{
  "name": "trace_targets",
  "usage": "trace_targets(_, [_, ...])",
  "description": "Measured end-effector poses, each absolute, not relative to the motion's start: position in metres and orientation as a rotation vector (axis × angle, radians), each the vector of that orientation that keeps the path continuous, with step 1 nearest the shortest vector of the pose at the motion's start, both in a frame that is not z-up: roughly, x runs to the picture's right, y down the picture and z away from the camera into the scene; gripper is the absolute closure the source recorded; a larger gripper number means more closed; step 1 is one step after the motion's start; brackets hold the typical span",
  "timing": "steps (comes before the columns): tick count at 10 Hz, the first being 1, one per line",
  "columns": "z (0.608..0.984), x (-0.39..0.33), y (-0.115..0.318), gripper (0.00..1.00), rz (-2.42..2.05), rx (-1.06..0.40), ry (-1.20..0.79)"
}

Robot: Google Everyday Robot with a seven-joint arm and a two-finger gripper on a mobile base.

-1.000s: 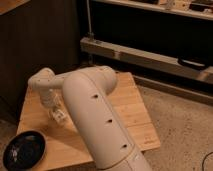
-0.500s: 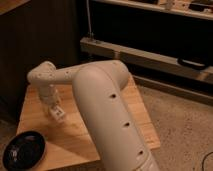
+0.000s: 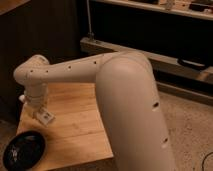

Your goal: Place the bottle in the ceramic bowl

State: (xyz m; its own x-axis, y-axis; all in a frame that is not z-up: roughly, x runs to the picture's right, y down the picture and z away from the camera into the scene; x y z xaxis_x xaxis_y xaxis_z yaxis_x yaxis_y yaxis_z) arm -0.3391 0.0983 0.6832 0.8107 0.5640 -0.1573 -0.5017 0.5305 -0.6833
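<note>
The ceramic bowl (image 3: 23, 150) is a shallow glossy black dish at the front left corner of the wooden table (image 3: 80, 127). My white arm reaches from the lower right across the table, and its wrist hangs over the left side. The gripper (image 3: 41, 111) points down below the wrist, above and behind the bowl's right rim. A small white bottle (image 3: 46, 118) with a pale label shows at the gripper's tip, tilted, well above the table top. The wrist hides how it is held.
A dark shelf unit with a metal rail (image 3: 100, 47) stands behind the table. A dark wall panel (image 3: 35, 30) is at the back left. Speckled floor (image 3: 192, 125) lies to the right, where a black looped cable (image 3: 192, 64) rests on a ledge.
The gripper with the white bottle at its tip has moved left across the table, closer to the black bowl. The arm's big link has swung further into the view.
</note>
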Motion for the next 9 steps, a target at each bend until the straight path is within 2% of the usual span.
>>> trace_targets(4, [0.628, -0.391, 0.127, 1.0, 0.455, -0.837, -0.296])
trace_targets(7, [0.621, -0.412, 0.147, 1.0, 0.354, -0.808, -0.399])
trace_targets(9, [0.637, -0.416, 0.167, 1.0, 0.331, -0.806, -0.419])
